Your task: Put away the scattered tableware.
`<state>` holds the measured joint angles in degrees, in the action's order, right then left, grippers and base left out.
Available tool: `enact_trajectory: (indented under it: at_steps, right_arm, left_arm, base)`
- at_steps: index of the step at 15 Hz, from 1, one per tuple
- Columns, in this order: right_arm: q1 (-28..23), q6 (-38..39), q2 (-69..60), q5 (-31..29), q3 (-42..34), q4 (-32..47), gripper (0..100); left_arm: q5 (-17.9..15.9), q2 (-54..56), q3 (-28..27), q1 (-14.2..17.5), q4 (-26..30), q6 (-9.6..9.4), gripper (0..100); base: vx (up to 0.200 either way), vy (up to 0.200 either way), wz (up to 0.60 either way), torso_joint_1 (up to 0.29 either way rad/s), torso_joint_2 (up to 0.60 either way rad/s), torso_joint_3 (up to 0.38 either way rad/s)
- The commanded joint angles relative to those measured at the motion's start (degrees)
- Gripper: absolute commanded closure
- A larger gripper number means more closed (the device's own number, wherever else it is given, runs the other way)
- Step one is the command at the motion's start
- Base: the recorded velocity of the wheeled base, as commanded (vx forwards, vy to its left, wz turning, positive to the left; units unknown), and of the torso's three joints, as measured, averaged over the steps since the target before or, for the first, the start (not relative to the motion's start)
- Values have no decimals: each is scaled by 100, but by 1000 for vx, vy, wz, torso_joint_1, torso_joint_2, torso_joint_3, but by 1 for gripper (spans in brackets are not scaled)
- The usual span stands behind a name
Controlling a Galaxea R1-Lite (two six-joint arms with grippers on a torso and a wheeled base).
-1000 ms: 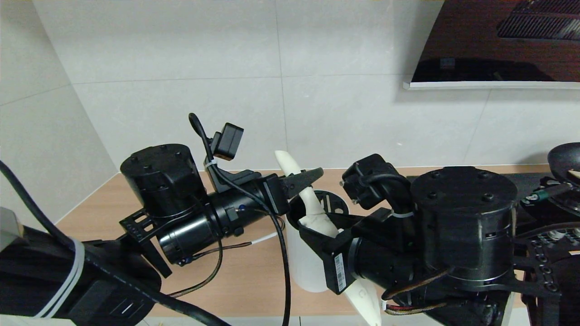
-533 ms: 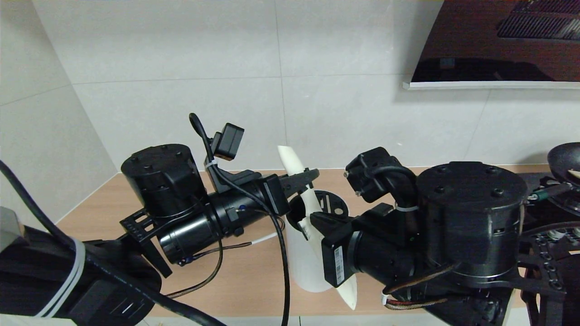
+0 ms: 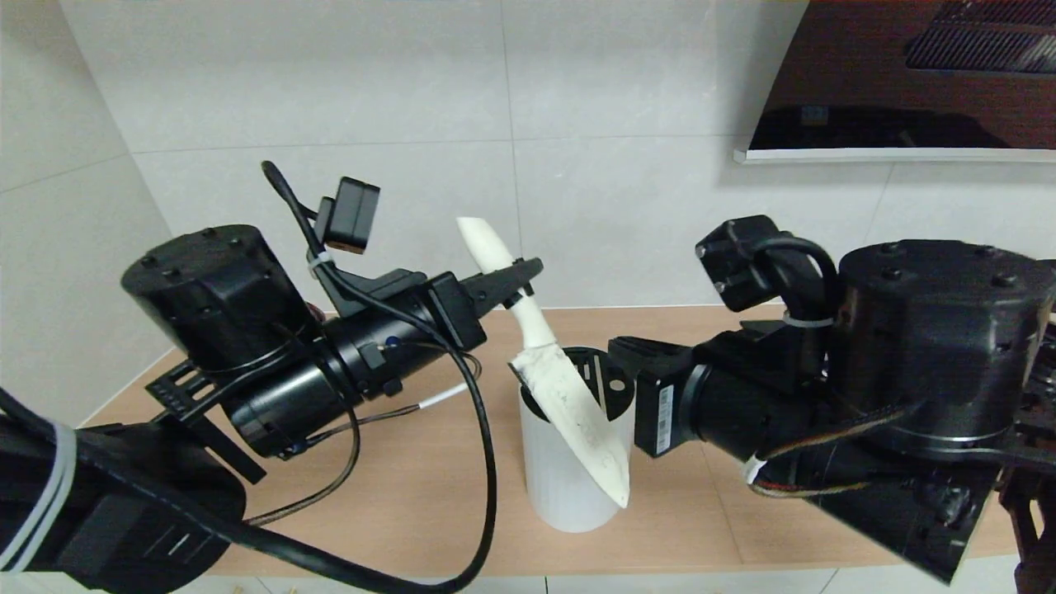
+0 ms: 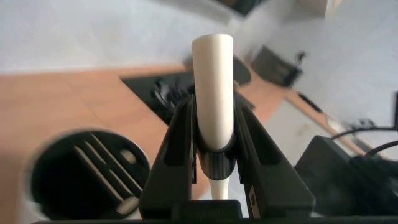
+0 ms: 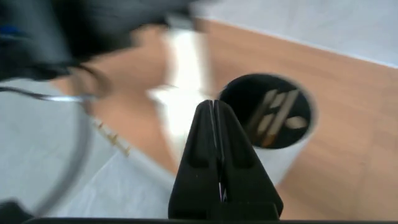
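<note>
A white knife (image 3: pixel 569 396) hangs tilted, blade tip down, in front of the white cylindrical holder (image 3: pixel 565 487) on the wooden counter. My left gripper (image 3: pixel 516 289) is shut on the knife's handle (image 4: pixel 212 81), above and left of the holder's mouth. The holder (image 4: pixel 37 186) has a dark inside with a few pale slots in it. My right gripper (image 3: pixel 624 351) is shut with nothing in it, just right of the holder's rim and apart from the blade. In the right wrist view its shut fingers (image 5: pixel 213 109) point toward the holder (image 5: pixel 292 149), with the knife (image 5: pixel 183 81) blurred beyond.
The wooden counter (image 3: pixel 412 495) runs to a tiled wall (image 3: pixel 330 99) behind and on the left. A black cooktop (image 4: pixel 168 90) lies to the right of the holder, under a dark range hood (image 3: pixel 907 82). The counter's front edge is close below.
The right gripper let go of the knife's blade and drew back to the right. The left gripper shut on the handle and lifted the knife up and to the left.
</note>
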<state>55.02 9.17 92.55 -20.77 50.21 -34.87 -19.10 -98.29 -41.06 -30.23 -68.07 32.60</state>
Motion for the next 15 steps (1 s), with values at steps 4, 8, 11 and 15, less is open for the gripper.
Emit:
enact_trajectory:
  at_steps: [4,8,11,15]
  right_arm:
    - [-632,-20,-167,29,15,15,0]
    - [-1169,-99,-158,21,-73,15,0]
    - [-1213,-126,-97,21,-82,15,0]
    - [-1221,-170,-18,21,-82,6,0]
  left_arm:
    - [-23,232,-667,747,-4,-43,100]
    - [-94,-595,-878,852,-980,-1309,100]
    - [-129,-1060,-974,861,-1516,-2170,100]
    - [-129,-946,-939,844,-1534,-2434,100]
  base:
    - [0,0,0,0,0,0]
    - [0,0,0,0,0,0]
    - [0,0,0,0,0,0]
    - [0,0,0,0,0,0]
